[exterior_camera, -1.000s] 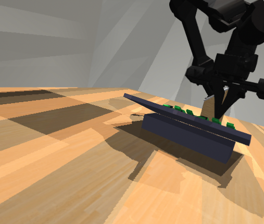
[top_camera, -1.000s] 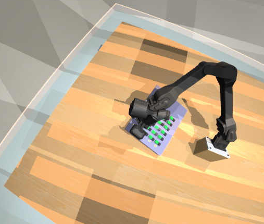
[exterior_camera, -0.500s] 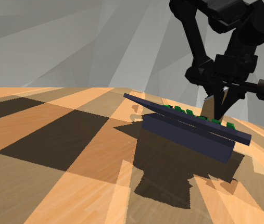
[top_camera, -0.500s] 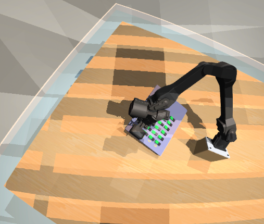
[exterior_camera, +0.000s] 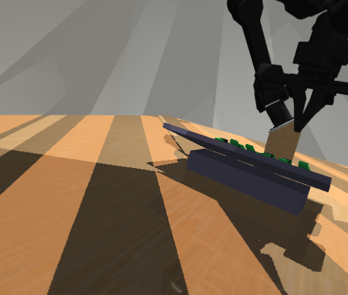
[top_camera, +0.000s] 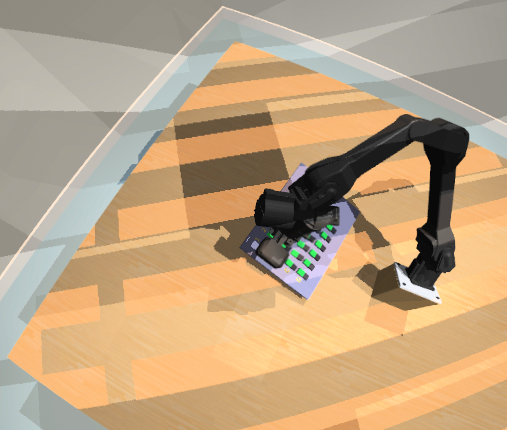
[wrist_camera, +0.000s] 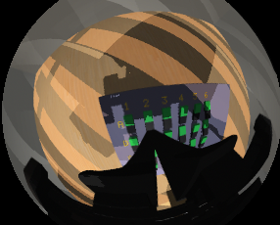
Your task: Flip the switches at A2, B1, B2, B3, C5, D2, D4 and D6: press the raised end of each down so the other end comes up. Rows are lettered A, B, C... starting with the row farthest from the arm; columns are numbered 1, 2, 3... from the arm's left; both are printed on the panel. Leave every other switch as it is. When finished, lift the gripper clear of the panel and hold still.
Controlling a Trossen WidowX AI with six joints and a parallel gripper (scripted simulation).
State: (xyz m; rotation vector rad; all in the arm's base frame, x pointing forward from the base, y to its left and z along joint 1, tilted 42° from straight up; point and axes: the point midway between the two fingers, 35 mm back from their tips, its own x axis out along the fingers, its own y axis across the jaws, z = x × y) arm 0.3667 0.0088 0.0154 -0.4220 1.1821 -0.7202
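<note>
The tilted purple panel carries rows of green and black rocker switches. Its numbers 1 to 6 show in the wrist view. There, switch A1, switch A2, switch A3 and switch B1 are visible; their tilts are hard to tell. My gripper is shut and empty. Its tips are above the panel, with a gap below them in the exterior view. In the wrist view they overlap column 2 below A2, hiding B2 and parts of the lower rows. In the top view the arm hides the tips.
The panel rests on a dark block on the wooden table. The arm's base stands on a wooden block to the right of the panel in the top view. The arm reaches over the panel and casts shadows across it and the table.
</note>
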